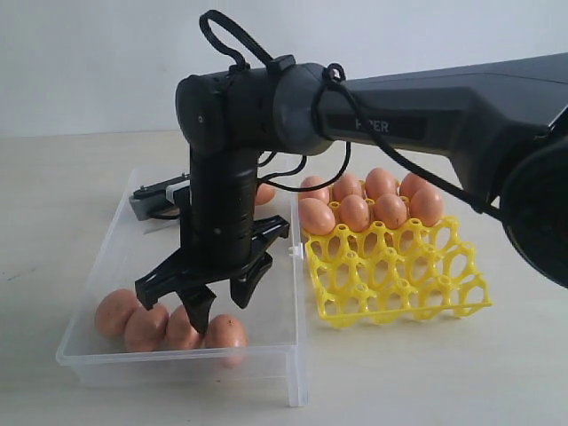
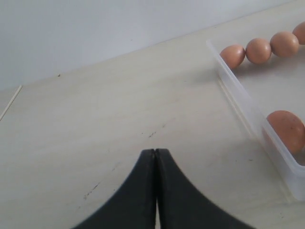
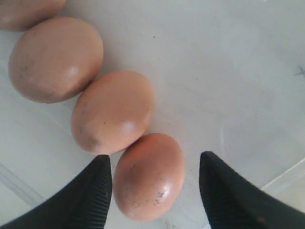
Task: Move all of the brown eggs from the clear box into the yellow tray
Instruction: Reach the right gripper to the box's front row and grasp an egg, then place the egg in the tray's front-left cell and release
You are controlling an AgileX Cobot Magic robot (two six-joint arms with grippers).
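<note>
Far left, off the box: your left gripper (image 2: pixel 155 160) hangs over the bare table (image 2: pixel 95 119) with its jaws pressed together and nothing between them. It looks parked clear of the work so the other arm can reach in. Only the left wrist view shows this.

Next, the clear box (image 1: pixel 124 257). Four brown eggs (image 1: pixel 145 328) lie in a touching row at its near left corner, and a fifth egg (image 1: pixel 264 192) peeks out behind the arm at the far side. The left wrist view shows more eggs along the far side, where the exterior view mostly hides them.

Your right gripper (image 1: pixel 220 311) reaches across the middle and points down into the box at the right end of the row. Its jaws stand open, one on each side of the end egg (image 3: pixel 149 175). The right wrist view shows what the exterior cannot. One finger (image 3: pixel 90 191) sits just beside the shell, and the other stands apart from it. The egg is straddled, not gripped. The end egg is probably chosen because its outer side is free.

Right: the yellow tray (image 1: pixel 399 284) sits just beside the box. Its far two rows hold eggs (image 1: pixel 355 213) and its near rows are empty. Only the exterior view shows it.
</note>
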